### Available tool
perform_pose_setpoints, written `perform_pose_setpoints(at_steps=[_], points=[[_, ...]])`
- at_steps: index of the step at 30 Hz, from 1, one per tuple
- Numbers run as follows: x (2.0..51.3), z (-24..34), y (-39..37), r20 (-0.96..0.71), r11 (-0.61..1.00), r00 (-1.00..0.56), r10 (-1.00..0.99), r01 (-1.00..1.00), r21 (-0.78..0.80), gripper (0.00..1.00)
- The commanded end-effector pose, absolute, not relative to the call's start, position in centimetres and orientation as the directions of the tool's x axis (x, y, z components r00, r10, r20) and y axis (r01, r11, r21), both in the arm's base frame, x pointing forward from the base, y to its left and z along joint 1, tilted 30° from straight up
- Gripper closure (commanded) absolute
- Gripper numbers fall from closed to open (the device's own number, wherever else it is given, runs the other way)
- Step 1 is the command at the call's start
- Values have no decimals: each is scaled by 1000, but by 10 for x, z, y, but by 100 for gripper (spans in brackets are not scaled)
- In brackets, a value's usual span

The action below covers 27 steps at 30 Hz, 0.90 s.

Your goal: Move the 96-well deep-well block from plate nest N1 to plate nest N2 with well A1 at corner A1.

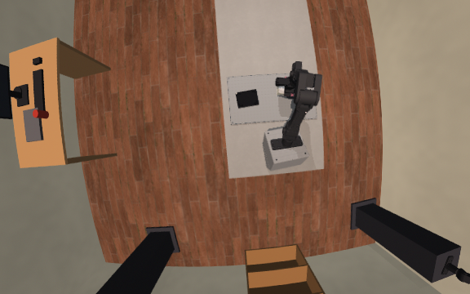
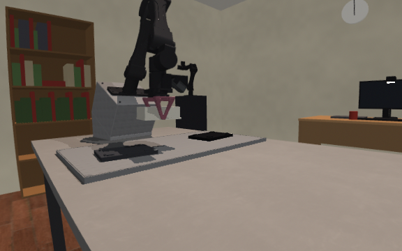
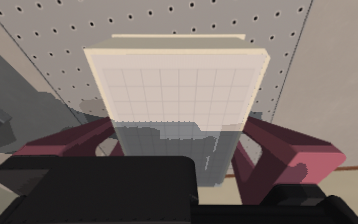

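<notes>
— What sits under the gripper (image 2: pixel 158 109)?
— Open air, then the board between the nests. The arm's grey base (image 2: pixel 117 118) crowds one side; the far nest (image 2: pixel 210 136) lies unblocked.

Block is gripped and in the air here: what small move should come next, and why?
Probably carry it further sideways, then lower it: the gripper holds the cream gridded deep-well block short of the near black plate nest, apparently N2, while the other black nest lies bare. Alignment is hard to judge.

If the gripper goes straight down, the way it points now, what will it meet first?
Probably the board between the nests: the gripper, shut on the block, hangs above it. Exact alignment is unclear.
</notes>
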<state>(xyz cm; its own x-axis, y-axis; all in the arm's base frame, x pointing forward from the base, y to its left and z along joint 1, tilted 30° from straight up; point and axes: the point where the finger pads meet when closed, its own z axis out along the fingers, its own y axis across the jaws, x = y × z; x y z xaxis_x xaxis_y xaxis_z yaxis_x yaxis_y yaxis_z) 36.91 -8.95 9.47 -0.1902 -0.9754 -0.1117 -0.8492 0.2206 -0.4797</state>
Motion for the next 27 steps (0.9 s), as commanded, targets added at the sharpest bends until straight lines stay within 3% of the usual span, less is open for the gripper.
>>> perform_pose_setpoints(at_steps=[1, 27], points=[[371, 101, -95, -116, 195, -158, -981, -847, -495, 100], [373, 101, -169, -114, 195, -159, -981, -847, -495, 100]])
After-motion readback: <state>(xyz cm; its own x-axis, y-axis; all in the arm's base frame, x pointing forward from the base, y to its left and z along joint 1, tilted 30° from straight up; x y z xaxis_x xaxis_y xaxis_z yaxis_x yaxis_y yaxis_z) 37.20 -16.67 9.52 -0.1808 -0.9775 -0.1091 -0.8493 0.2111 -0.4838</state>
